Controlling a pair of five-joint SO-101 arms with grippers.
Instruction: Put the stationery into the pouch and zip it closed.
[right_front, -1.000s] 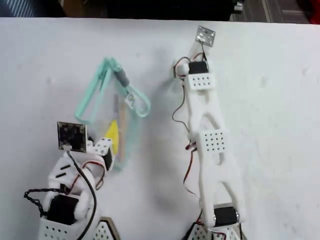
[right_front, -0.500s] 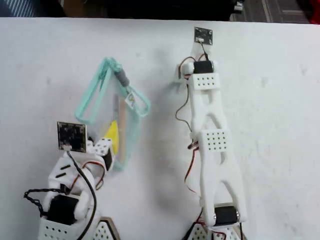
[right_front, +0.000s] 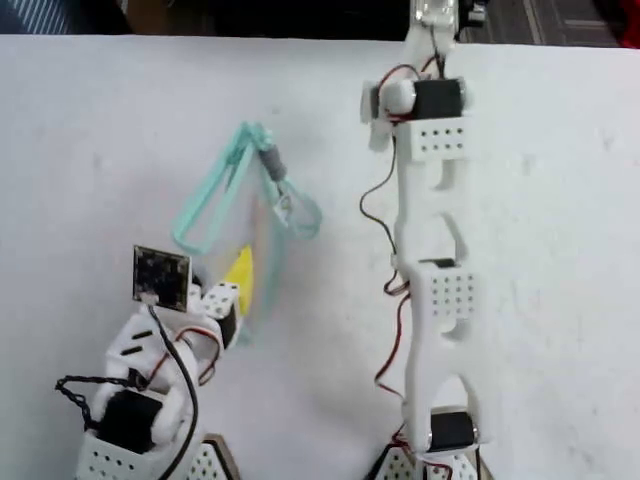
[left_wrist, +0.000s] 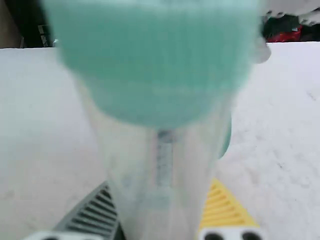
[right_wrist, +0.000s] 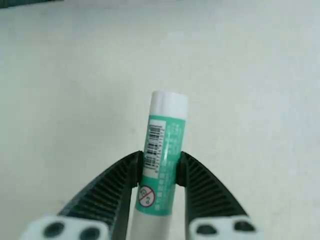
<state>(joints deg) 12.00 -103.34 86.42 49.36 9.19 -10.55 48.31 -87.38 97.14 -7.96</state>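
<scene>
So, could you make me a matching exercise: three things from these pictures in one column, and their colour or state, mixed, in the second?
1. glue stick
2. pouch
3. table

A. plain white
B. clear, teal edge, held in the left gripper
C. green label, white end, held in the right gripper

Pairs: 1-C, 2-B, 3-A

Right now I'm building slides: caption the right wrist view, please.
Right end effector clamps a green-and-white glue stick over the white table.
</scene>
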